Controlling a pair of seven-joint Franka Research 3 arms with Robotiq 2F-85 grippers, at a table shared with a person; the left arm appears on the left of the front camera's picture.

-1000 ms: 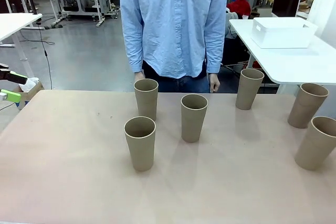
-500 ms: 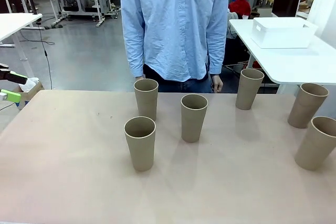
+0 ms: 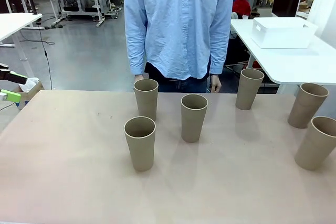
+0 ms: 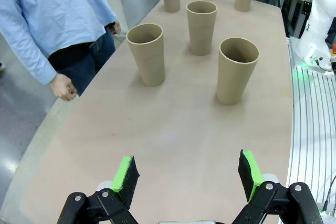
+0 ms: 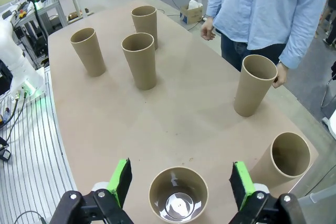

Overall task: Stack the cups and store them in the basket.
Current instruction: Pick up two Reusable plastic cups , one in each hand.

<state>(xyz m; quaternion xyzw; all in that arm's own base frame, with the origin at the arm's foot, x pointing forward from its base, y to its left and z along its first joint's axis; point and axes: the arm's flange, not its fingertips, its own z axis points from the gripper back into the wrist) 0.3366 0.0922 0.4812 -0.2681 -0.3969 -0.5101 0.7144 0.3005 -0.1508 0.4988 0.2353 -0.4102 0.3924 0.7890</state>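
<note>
Cups (image 3: pixel 140 142), six alike, all upright with mouths up, are carried by the tan counter (image 3: pixel 68 171); none is stacked and none touches another. The counter is faced across its far edge by a person (image 3: pixel 181 24) in a light blue shirt, whose arms hang down just beyond that edge. A white basket (image 3: pixel 283 32) is set on a separate white counter (image 3: pixel 310 61) beyond the far right corner, well apart from every cup.

Three cups are grouped left of the middle: the rear cup (image 3: pixel 146 98) near the far edge, the middle cup (image 3: pixel 193 118) beside it toward the centre, and the front cup (image 3: pixel 140 150) nearer the near edge. A fourth cup (image 3: pixel 248 88) is placed near the far edge, right of the middle. The fifth cup (image 3: pixel 307 105) and the sixth cup (image 3: pixel 318 142) are found by the right edge, one behind the other.

The left gripper (image 4: pixel 188 174) is held spread wide by the left edge, with nothing between its green pads. The right gripper (image 5: pixel 181 182) is likewise spread wide; the sixth cup is seen from above between its pads, apart from both.
</note>
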